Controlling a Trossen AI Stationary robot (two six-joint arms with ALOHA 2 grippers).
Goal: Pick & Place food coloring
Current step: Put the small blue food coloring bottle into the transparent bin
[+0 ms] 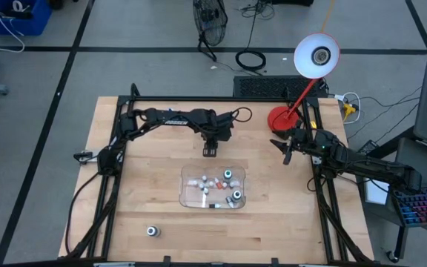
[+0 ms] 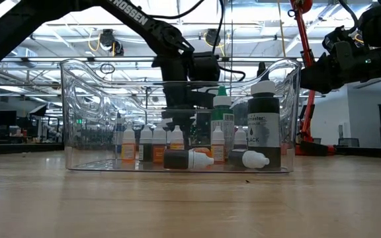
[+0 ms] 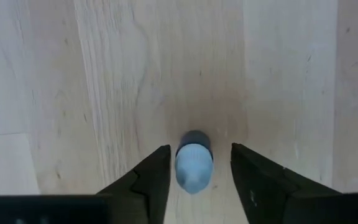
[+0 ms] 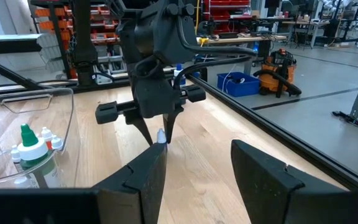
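A small dark food coloring bottle (image 3: 194, 163) with a pale blue cap stands upright on the wooden table, just beyond the far side of the clear tray (image 1: 187, 194). My left gripper (image 3: 200, 163) points down over it, open, one finger on each side of the cap with a narrow gap on both sides. From the right wrist view the same gripper (image 4: 160, 134) straddles the bottle's cap (image 4: 161, 135). The tray holds several more bottles (image 2: 264, 125), some upright, some lying. My right gripper (image 4: 194, 168) waits open at the table's right, holding nothing.
One loose bottle (image 1: 152, 231) stands near the table's front left. A red lamp base (image 1: 279, 119) and its white head (image 1: 316, 55) are at the far right, close to my right arm. Bare wood surrounds the tray.
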